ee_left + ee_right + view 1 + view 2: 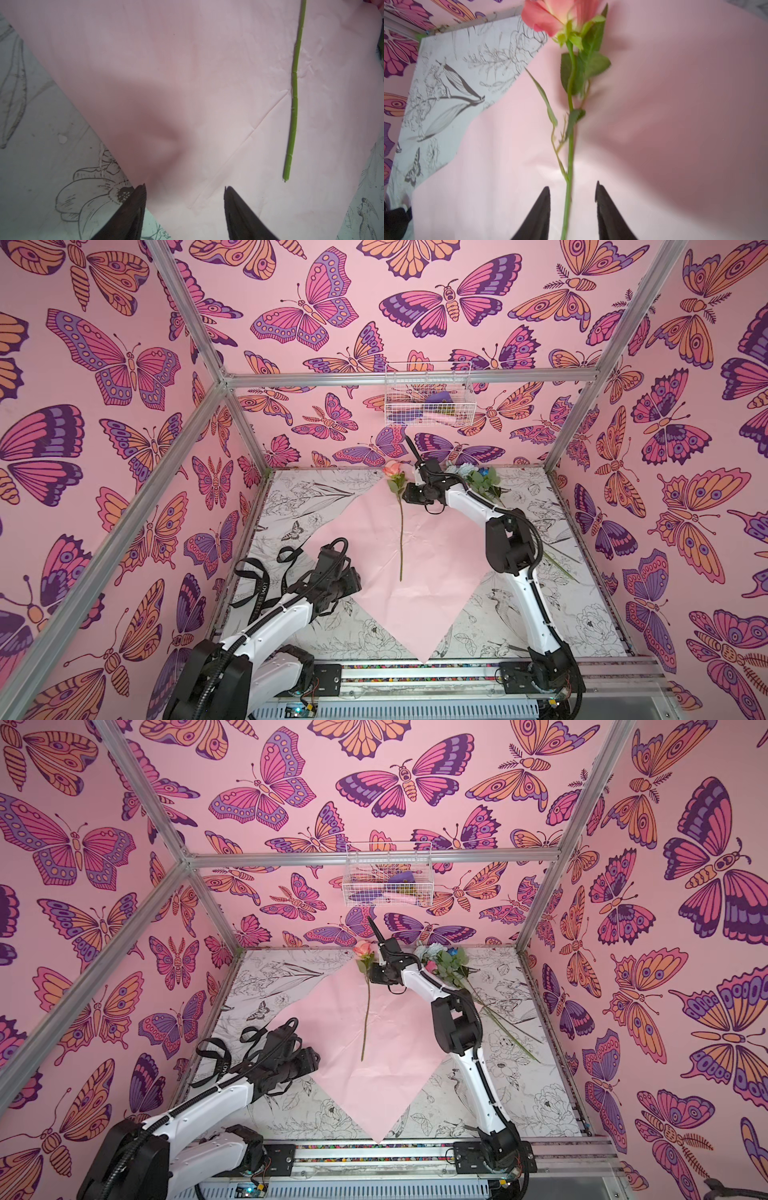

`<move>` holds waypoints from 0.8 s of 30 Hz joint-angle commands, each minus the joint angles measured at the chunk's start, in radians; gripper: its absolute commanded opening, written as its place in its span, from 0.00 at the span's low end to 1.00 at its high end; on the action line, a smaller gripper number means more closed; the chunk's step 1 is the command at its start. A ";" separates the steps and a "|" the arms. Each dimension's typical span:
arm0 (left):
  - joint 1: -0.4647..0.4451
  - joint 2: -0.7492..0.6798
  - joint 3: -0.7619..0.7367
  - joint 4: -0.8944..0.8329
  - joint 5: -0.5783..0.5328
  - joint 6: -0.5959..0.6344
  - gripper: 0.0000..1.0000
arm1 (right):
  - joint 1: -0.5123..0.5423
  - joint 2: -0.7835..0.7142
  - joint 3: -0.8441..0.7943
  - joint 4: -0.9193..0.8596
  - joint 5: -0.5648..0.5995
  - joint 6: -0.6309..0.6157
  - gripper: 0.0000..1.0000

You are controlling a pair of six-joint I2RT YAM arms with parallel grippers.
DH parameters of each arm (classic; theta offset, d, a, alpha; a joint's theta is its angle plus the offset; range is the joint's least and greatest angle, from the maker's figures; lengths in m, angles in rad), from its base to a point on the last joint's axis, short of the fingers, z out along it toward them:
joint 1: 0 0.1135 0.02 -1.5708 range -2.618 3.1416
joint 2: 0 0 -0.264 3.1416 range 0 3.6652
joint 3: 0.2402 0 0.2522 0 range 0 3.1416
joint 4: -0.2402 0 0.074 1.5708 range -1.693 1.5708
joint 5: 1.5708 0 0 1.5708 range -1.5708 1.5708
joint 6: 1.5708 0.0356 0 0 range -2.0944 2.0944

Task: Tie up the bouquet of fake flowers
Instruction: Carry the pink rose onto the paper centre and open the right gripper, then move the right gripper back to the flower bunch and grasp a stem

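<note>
A coral-pink rose (392,468) (363,948) (560,16) lies alone on the pink wrapping paper (436,572) (395,1044) (187,62) (675,104), its long stem (295,93) running toward the front. My right gripper (405,497) (371,977) (572,185) hangs over the upper stem, open. The stem passes between its fingers with a gap on each side. The rest of the bouquet of fake flowers (482,483) (449,963), pale blue-white and blue blooms with leaves, lies at the back right behind the right arm. My left gripper (336,605) (286,1085) (185,188) is open and empty over the paper's left edge.
A long black ribbon (266,572) (220,1052) with pale lettering lies looped at the left, partly under the left arm. A white wire basket (428,406) (388,886) hangs on the back wall. The table (582,614) carries printed black-line flower drawings, with butterfly walls all round.
</note>
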 commanded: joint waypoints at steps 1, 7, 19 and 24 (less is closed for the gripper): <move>0.010 -0.025 0.005 -0.033 -0.005 0.014 0.62 | -0.028 -0.254 -0.171 0.008 0.087 -0.099 0.40; 0.013 -0.021 0.017 -0.042 -0.005 0.028 0.62 | -0.171 -0.525 -0.506 -0.022 0.128 -0.127 0.41; 0.027 0.010 0.038 -0.043 -0.016 0.042 0.58 | -0.508 -0.590 -0.591 -0.177 0.137 -0.211 0.39; 0.030 0.007 0.040 -0.051 -0.016 0.040 0.58 | -0.520 -0.464 -0.473 -0.262 0.199 -0.289 0.38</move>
